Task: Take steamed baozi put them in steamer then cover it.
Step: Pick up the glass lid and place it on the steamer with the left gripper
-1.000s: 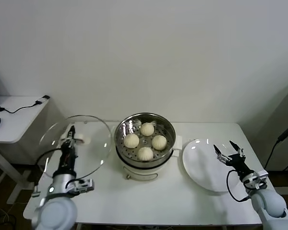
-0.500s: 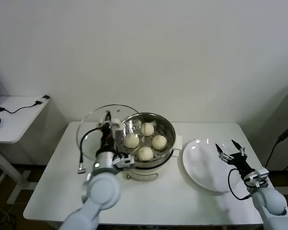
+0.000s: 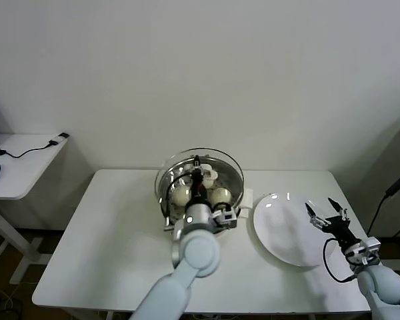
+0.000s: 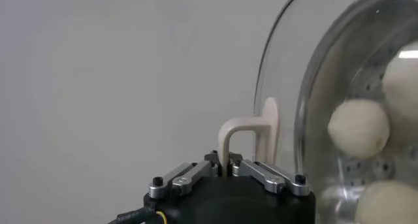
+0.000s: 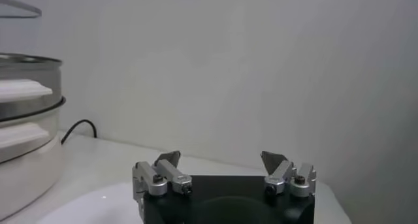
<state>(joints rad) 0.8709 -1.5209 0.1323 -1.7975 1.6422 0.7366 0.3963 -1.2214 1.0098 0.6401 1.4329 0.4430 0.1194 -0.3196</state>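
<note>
— Where is the lid (image 3: 199,175)?

— Over the steamer (image 3: 235,193), in my left tool (image 4: 228,161), which is clamped on its white handle (image 4: 251,132). Four buns (image 4: 359,128) sit inside the basket, seen through the glass.

— How will it handle?

— I judge it stiff, fairly heavy and breakable, with a slick dome. The handle is the only sound grip; the rim must land level on the steamer.

— And the other arm?

— My right tool (image 5: 224,168) hangs spread open and empty, over the white plate (image 3: 278,225) on the table (image 3: 113,253).
</note>
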